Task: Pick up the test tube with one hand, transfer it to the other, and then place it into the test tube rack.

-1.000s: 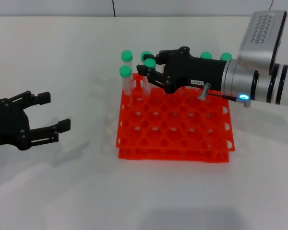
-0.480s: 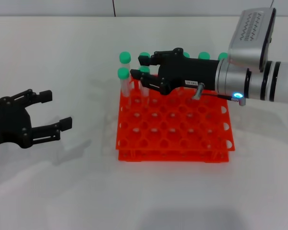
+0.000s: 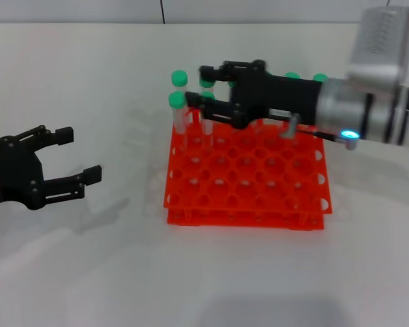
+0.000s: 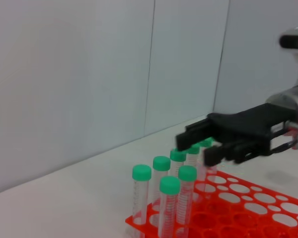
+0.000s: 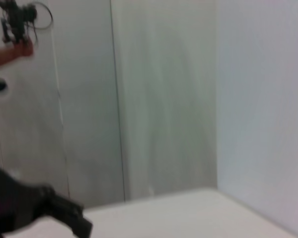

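Observation:
The orange-red test tube rack (image 3: 245,184) stands mid-table. My right gripper (image 3: 196,86), black with a blue light behind it, hovers over the rack's back left corner. Its fingers are spread wide. A green-capped test tube (image 3: 208,122) stands upright in a rack hole between them, not squeezed. The left wrist view shows the same gripper (image 4: 194,148) spread around a green cap above the rack (image 4: 238,218). My left gripper (image 3: 78,157) is open and empty, well above the table, well left of the rack.
Other green-capped tubes stand in the rack: three at the back left (image 3: 178,102), two in the back middle and two at the back right (image 3: 292,77). White table (image 3: 204,272) surrounds the rack. The right wrist view shows wall panels, the table and part of a black gripper.
My right gripper rose slightly around the tube in a back-left rack hole and spread its fingers wider, letting go. The left gripper stayed where it was.

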